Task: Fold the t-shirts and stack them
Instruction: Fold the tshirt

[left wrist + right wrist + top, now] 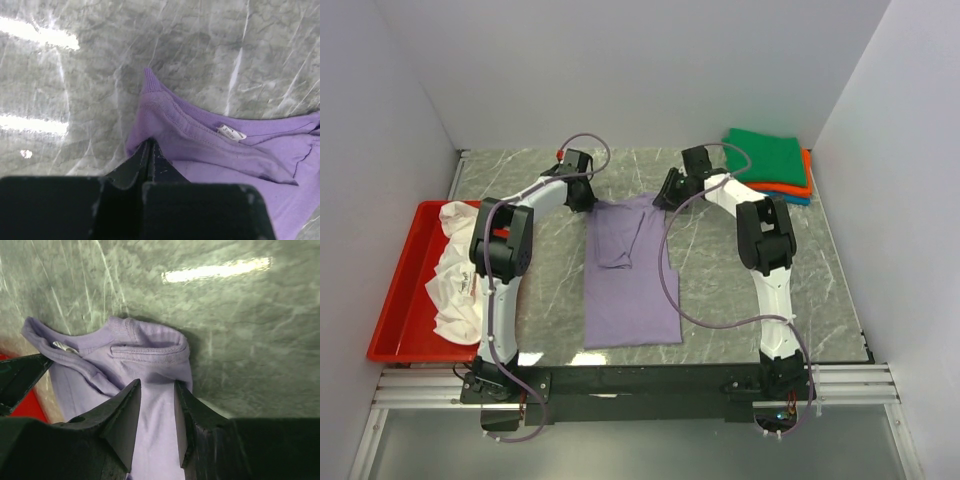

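Note:
The lavender t-shirt (pixel 630 275) lies in a long narrow fold in the middle of the table, collar end away from the arm bases. My left gripper (pixel 583 197) is at its far left corner, and in the left wrist view the fingertips (pixel 149 143) are shut on the lavender cloth (pixel 200 145) beside the collar label. My right gripper (pixel 666 194) is at the far right corner. Its jaws (pixel 156 385) stand open astride the lavender cloth (pixel 150 352) near the collar. A white t-shirt (pixel 455 275) lies crumpled in the tray. Green (pixel 767 155), orange (pixel 807 180) and teal (pixel 798 199) t-shirts sit folded in a stack at the back right.
A shallow red tray (pixel 395 310) sits along the left side of the marble table (pixel 740 290). White walls close in the left, back and right sides. The arms' cables loop over the table near the shirt.

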